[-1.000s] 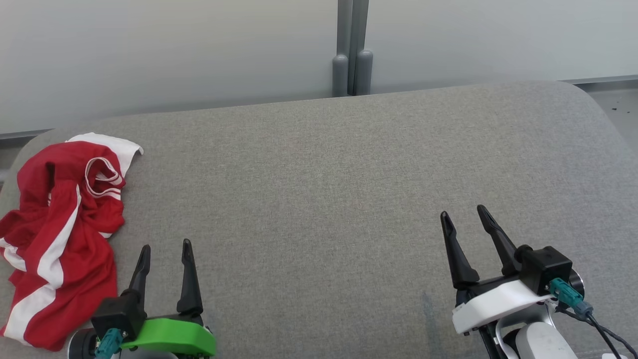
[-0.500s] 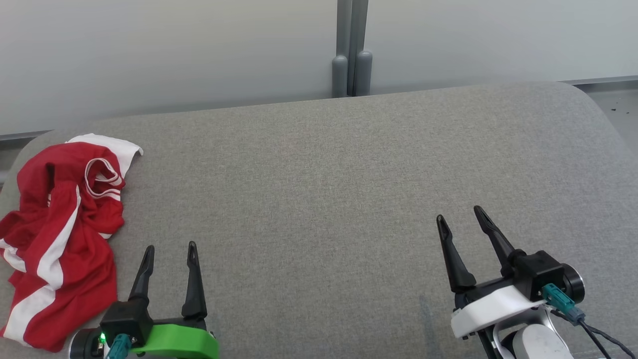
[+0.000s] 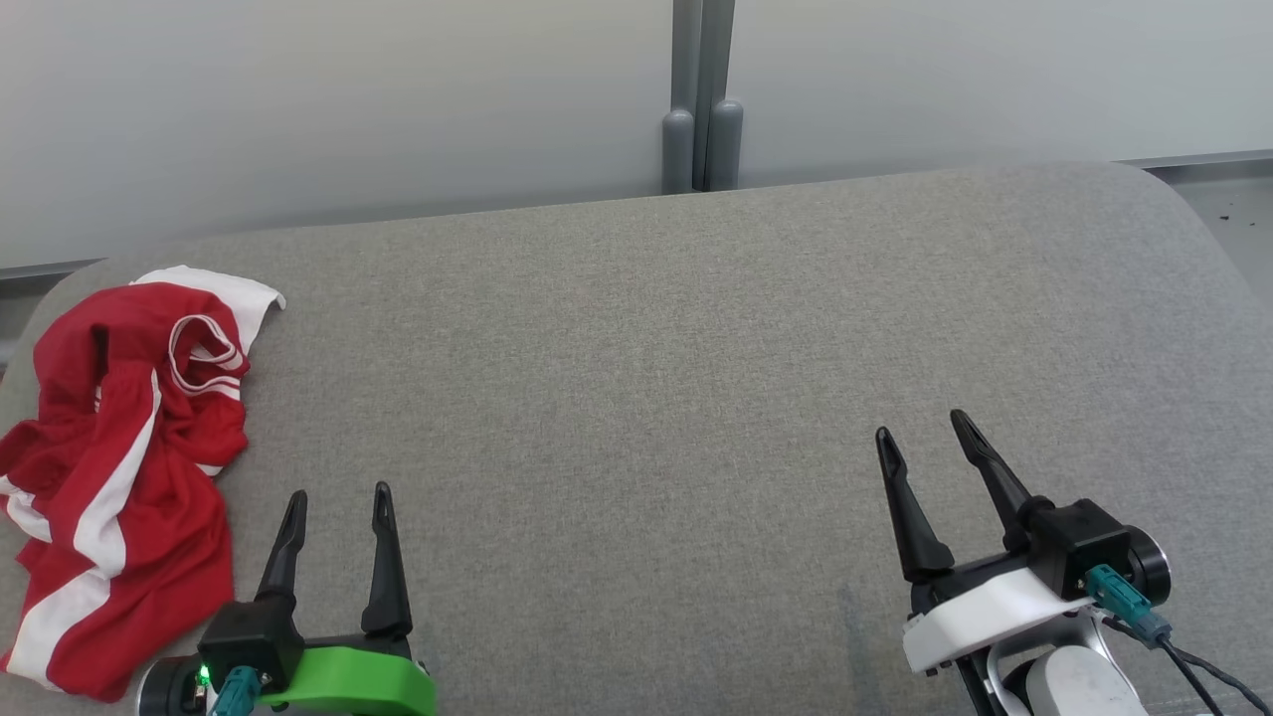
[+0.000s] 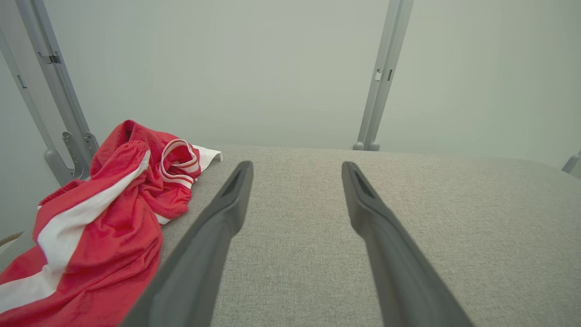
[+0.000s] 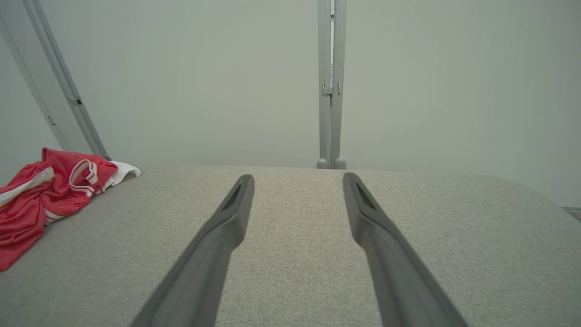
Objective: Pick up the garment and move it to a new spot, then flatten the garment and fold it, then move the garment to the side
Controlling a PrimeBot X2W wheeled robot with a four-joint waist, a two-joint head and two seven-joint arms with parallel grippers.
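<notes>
Both pairs of jaws stand wide open with nothing between them: the left jaws' long dark fingers [image 3: 384, 567] rise at the lower left of the head view, the right jaws' fingers [image 3: 907, 507] at the lower right, and both hover well above the bare grey woven fabric-covered surface [image 3: 636, 378]. Just to the left of my left jaws, not touching them, lies the crumpled red garment with white side stripes [image 3: 119, 467], heaped against the surface's left edge and well apart from the right jaws. In the left wrist view it [image 4: 104, 227] sits beside the left finger, its folds standing up in soft ridges. I judge it light, thin and limp. It looks like slick sports cloth, so it should sag and trail when lifted, and a shallow pinch may slip off. The best hold looks to be the gathered white-trimmed band [image 3: 204, 348] at the far end, where the cloth is thickest, or else a raised fold in the middle of the heap. It is my left arm's reach. I would close deep over a bunched ridge, not a single flat layer, so that the whole heap comes up together.
</notes>
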